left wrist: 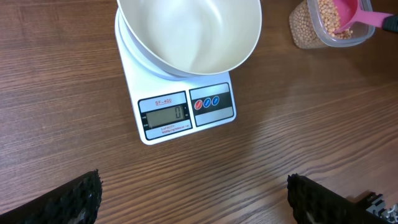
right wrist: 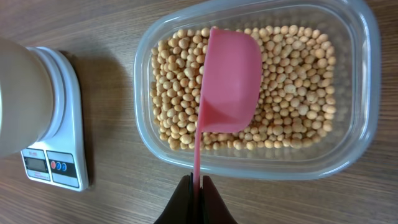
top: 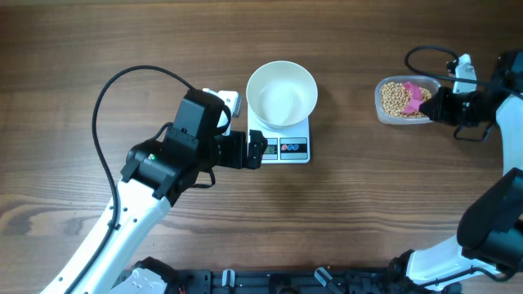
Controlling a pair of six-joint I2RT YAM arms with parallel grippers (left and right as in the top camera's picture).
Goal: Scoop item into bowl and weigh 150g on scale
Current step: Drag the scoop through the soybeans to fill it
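The white bowl [top: 282, 94] stands empty on the white scale [top: 288, 149], whose display [left wrist: 165, 115] reads 0. Tan beans [right wrist: 298, 93] fill the bottom of a clear tub [top: 384, 110] at the right. My right gripper [right wrist: 198, 186] is shut on the thin handle of a pink scoop [right wrist: 230, 81]. The scoop's cup is over the beans and has none in it. My left gripper [left wrist: 193, 199] stands wide open just in front of the scale, with bare table between its fingers [left wrist: 74, 199]. In the overhead view the left gripper [top: 253, 151] sits at the scale's front left corner.
A black cable [top: 122, 90] loops over the table at the left arm. Another cable [top: 425, 53] curls behind the tub near the right arm [top: 498, 106]. The scale [right wrist: 62, 130] and bowl [right wrist: 22, 99] lie left of the tub in the right wrist view.
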